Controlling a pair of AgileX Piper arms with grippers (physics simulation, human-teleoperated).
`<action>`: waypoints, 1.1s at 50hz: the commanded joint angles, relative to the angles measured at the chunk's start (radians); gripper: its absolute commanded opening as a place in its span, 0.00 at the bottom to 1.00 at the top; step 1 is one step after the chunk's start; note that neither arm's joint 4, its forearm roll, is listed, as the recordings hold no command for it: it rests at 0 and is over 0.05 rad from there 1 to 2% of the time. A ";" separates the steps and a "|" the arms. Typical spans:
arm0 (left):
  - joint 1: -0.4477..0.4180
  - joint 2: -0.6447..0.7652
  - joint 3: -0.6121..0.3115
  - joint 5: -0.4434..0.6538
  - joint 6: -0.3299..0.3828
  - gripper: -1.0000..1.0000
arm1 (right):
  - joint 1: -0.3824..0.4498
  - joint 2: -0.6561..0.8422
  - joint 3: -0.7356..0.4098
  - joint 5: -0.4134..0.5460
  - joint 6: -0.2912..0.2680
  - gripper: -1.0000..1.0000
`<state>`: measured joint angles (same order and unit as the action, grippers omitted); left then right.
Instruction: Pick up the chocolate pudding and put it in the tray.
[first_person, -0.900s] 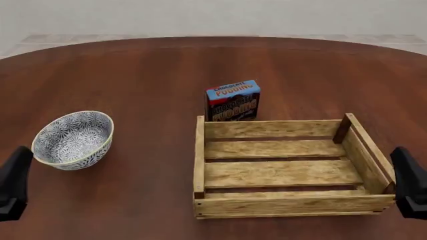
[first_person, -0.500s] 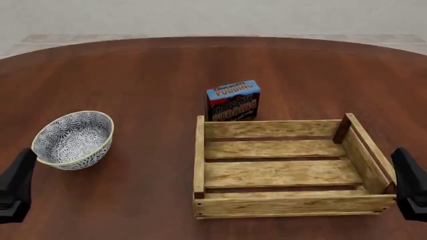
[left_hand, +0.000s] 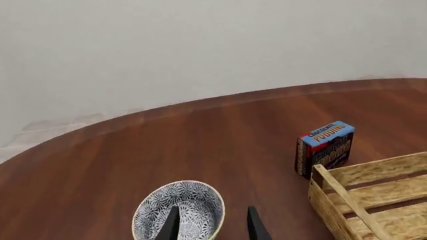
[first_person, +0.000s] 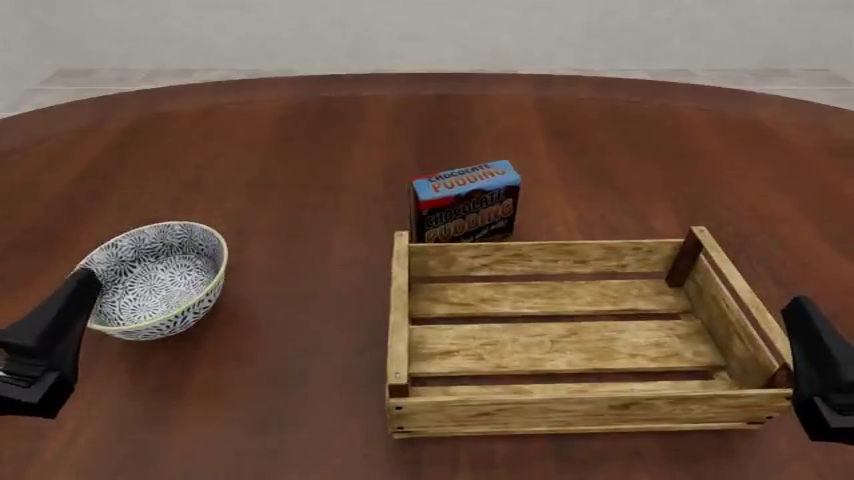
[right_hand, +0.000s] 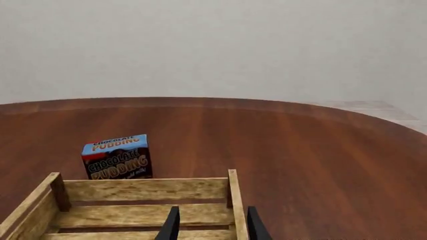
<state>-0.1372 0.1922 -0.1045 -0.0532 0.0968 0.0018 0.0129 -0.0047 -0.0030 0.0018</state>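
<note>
The chocolate pudding stands upright on the table just beyond the far left corner of the tray, a shallow wooden slat crate with nothing in it. The left wrist view shows the pudding beside the tray's corner, and in the right wrist view the pudding stands behind the tray's far wall. My left gripper is low at the left edge, open, far from the carton. My right gripper is open at the tray's right end.
A round blue-and-white patterned bowl sits at the left, right in front of the left gripper; the bowl appears just beyond its fingers. The table's curved far edge meets a pale wall.
The left gripper has moved right and forward, up to the near side of the bowl. The right gripper, the pudding and the tray have not moved.
</note>
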 joint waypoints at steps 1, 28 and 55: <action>-0.007 0.157 -0.127 0.000 0.015 1.00 | 0.000 0.005 0.000 -0.005 0.003 1.00; -0.138 0.544 -0.523 0.036 0.177 1.00 | -0.002 0.015 -0.001 -0.012 -0.005 1.00; -0.315 0.904 -0.818 0.082 0.295 1.00 | -0.002 0.020 0.001 -0.018 -0.014 1.00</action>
<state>-0.4057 0.9748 -0.8166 0.0074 0.3507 -0.0001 0.0329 -0.0035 -0.0213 -0.0088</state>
